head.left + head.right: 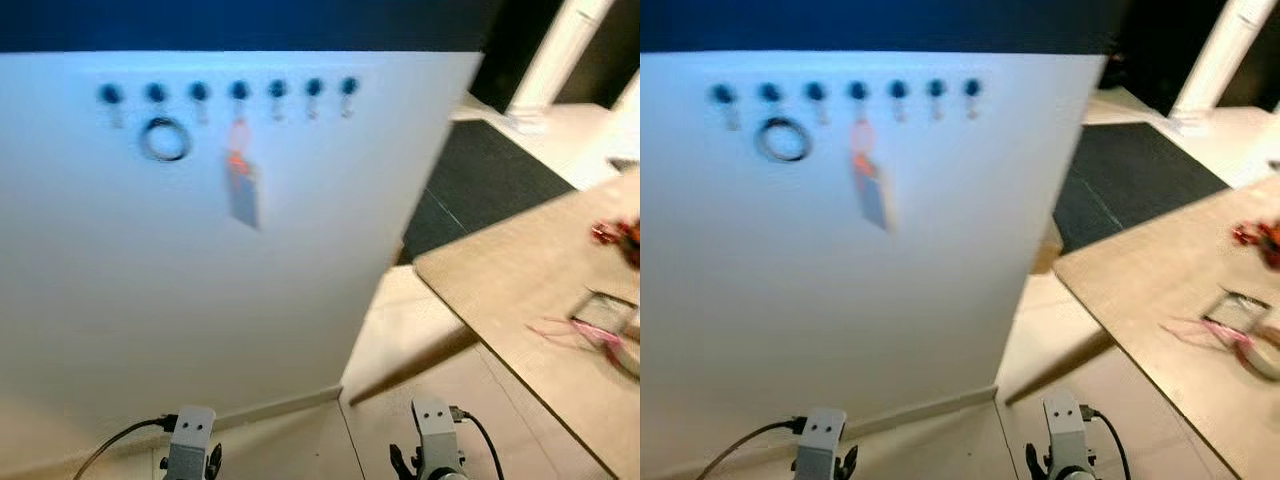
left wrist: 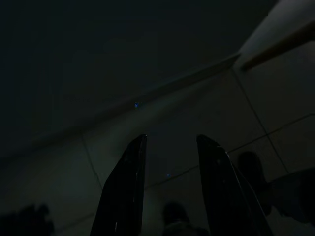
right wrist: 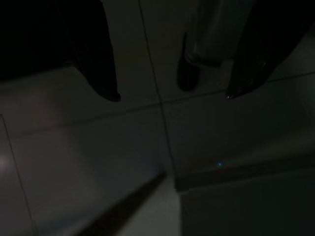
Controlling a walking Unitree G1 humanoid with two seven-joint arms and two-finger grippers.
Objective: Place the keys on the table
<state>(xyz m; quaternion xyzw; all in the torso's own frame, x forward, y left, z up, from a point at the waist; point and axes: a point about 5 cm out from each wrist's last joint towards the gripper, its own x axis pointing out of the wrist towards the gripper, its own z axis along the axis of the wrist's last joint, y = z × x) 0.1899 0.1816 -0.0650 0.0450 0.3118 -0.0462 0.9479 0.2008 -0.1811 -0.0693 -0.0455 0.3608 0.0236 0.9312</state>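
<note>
The keys [image 1: 240, 185], an orange tag with a grey card below it, hang from a blue hook [image 1: 238, 92] on the white wall panel ahead. The picture is blurred. The wooden table [image 1: 510, 280] stands to the right. Both silver arms hang low at the bottom edge, the left arm [image 1: 190, 440] and the right arm [image 1: 432, 440], far below the keys. In the dark left wrist view my left gripper [image 2: 170, 145] is open over floor tiles. In the right wrist view my right gripper [image 3: 172, 96] is open too, with nothing between its fingers.
A dark ring [image 1: 165, 140] hangs from another hook in the row. On the table lie a red object [image 1: 615, 235] and a pink-corded item [image 1: 600, 335]. A dark mat [image 1: 490, 180] and a white pillar [image 1: 550, 60] lie beyond the panel's right edge.
</note>
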